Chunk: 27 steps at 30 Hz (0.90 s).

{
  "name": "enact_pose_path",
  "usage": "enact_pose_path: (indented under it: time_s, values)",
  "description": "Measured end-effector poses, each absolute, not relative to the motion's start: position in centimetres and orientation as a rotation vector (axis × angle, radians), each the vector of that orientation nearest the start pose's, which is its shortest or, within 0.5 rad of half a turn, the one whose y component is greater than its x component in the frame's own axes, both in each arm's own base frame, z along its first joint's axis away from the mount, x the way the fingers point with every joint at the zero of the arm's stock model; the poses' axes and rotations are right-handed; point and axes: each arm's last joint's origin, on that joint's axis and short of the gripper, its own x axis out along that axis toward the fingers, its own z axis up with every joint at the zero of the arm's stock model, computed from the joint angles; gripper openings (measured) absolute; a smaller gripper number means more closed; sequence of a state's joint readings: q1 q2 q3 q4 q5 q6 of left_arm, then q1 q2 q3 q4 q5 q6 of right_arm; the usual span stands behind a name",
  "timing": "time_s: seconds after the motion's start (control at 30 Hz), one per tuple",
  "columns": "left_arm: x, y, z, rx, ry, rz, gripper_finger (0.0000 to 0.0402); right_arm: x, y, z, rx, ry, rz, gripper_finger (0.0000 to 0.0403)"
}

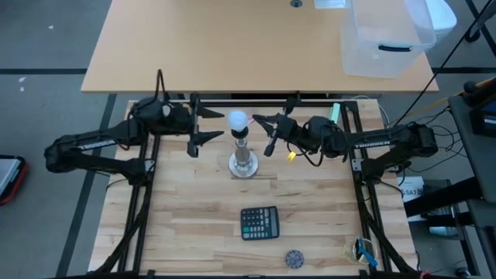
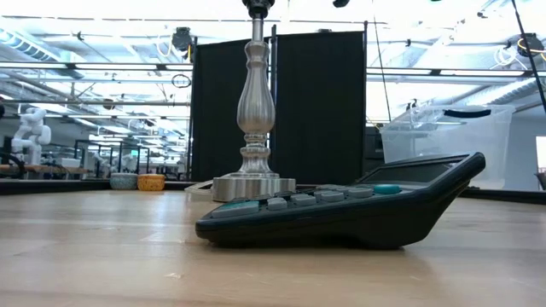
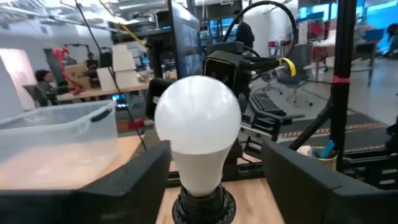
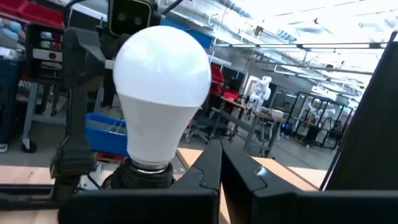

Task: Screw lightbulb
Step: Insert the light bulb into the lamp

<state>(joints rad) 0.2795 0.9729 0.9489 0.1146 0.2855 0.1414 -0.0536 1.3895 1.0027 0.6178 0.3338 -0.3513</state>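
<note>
Near the table's front edge lay a calculator. Farther in, toward the back edge, stood the lightbulb upright in the stand's socket, between spread left gripper and clenched, empty right gripper; left nearer.

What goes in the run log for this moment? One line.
frosted white globe lightbulb: seated in silver stand's dark socket | left gripper: open, just short of bulb | right gripper: shut, beside bulb

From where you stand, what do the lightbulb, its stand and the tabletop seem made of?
Lightbulb: frosted white glass or plastic, matte, no sharp glints.
Stand: metal, likely brushed steel or nickel; silvery, softly reflective turned shape.
Tabletop: pale wood, butcher-block style, with visible plank strips.
</note>
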Motion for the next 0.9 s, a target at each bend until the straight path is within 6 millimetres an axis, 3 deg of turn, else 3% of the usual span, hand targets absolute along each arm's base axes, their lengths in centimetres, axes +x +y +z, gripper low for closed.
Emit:
enact_pose_path:
  time_s: [0.3, 0.9]
  values:
    - [20.7, 4.6, 38.0, 0.206, -0.034, 0.056, 0.0019, 31.2, -3.2, 35.0, -0.313, -0.173, -0.443, 0.0001]
    - [22.1, 3.4, 38.1, 0.260, -0.096, -0.007, 0.0001, 31.0, -3.1, 36.4, -0.307, -0.303, -0.370, 0.0000]
